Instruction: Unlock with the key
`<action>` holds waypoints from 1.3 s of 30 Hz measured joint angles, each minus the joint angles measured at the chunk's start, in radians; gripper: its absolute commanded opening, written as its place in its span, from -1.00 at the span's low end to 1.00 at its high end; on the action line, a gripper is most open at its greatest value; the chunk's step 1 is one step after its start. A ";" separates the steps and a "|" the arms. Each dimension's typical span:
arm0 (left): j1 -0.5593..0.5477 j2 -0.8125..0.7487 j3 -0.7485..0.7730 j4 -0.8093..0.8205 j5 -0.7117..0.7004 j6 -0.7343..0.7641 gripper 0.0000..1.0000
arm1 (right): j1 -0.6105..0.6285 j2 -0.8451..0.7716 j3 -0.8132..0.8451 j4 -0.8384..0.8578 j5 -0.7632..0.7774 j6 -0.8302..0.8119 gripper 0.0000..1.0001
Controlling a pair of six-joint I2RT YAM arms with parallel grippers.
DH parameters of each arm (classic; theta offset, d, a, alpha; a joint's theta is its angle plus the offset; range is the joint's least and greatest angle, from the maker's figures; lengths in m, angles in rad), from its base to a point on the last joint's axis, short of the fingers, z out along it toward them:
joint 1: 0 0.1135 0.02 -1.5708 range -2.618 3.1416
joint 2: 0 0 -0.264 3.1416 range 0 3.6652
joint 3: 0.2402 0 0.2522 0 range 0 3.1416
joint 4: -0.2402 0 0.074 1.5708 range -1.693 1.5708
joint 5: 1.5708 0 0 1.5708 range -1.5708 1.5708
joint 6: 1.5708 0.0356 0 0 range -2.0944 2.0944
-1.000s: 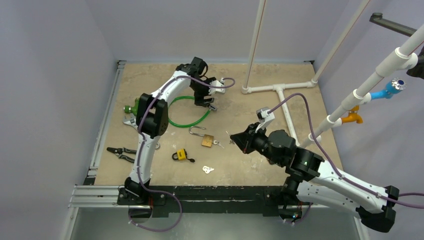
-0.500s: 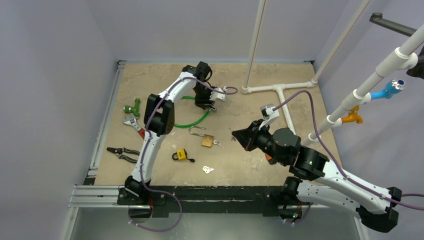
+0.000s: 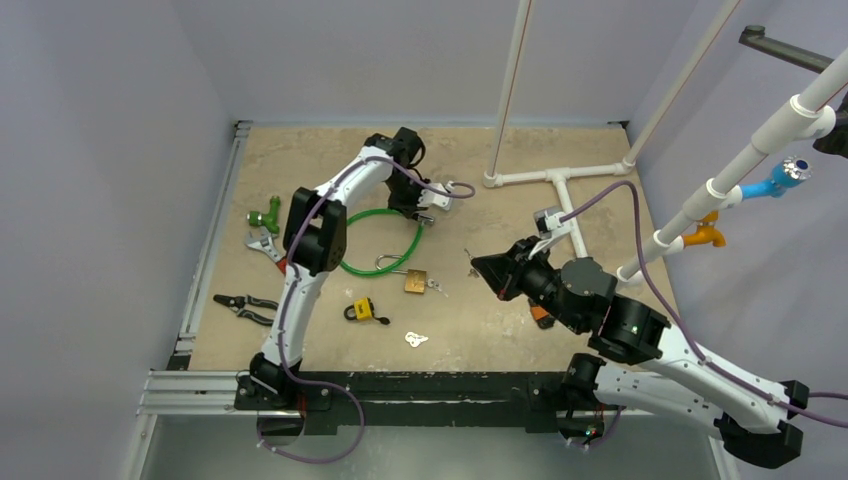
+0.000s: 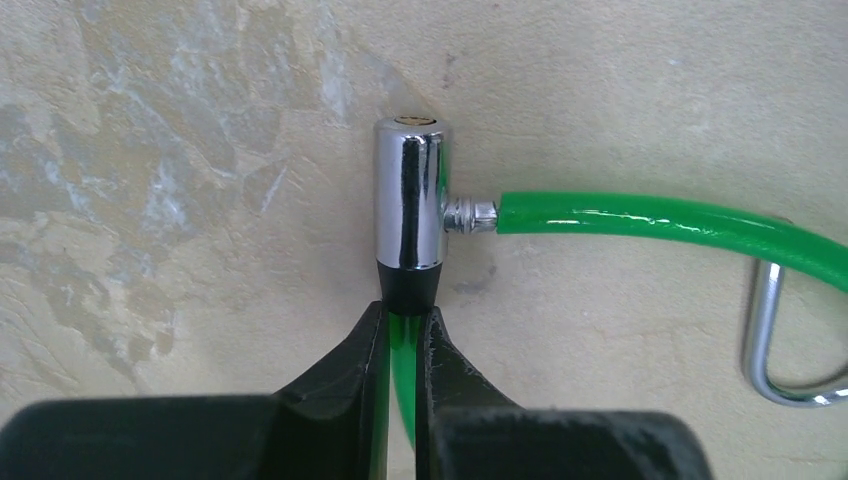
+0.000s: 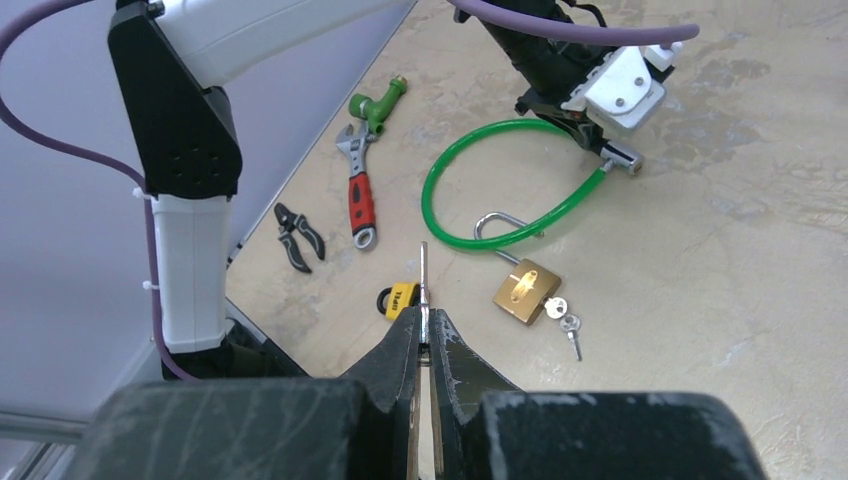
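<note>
Left wrist view: left jaws clamped tight on green plastic-coated cable (image 4: pixel 650 215) right below chrome lock cylinder (image 4: pixel 410 205). Right jaws pinching thin silver key (image 5: pixel 423 275).

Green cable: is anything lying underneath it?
The silver shackle of the brass padlock runs under the green cable. The cable covers the stretch where they cross, so that part cannot be seen.

The beige desk (image 3: pixel 470 330) carries a green cable lock (image 5: pixel 427 195) toward its far edge and a brass padlock (image 3: pixel 414 282) at its centre. A small yellow padlock (image 3: pixel 362 311) and loose keys (image 3: pixel 415 339) lie toward the near edge. Pliers (image 3: pixel 243 306), a wrench (image 3: pixel 268 245) and a green nozzle (image 3: pixel 264 216) lie along the left edge.
</note>
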 measured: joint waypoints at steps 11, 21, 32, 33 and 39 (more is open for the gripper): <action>0.053 -0.521 -0.203 0.058 -0.015 0.030 -1.00 | 0.000 0.042 0.080 -0.002 -0.034 -0.106 -1.00; 0.058 -1.482 -0.615 0.105 0.201 0.044 -1.00 | 0.000 0.215 0.387 -0.100 -0.300 -0.242 -1.00; 0.043 -1.788 -0.875 0.047 0.251 -0.052 -1.00 | 0.000 0.473 0.603 -0.272 -0.536 -0.391 -1.00; 0.043 -1.798 -0.888 0.047 0.248 -0.063 -1.00 | 0.000 0.487 0.615 -0.279 -0.549 -0.399 -1.00; 0.043 -1.819 -0.914 0.086 0.224 -0.124 -1.00 | 0.000 0.506 0.635 -0.285 -0.582 -0.428 -1.00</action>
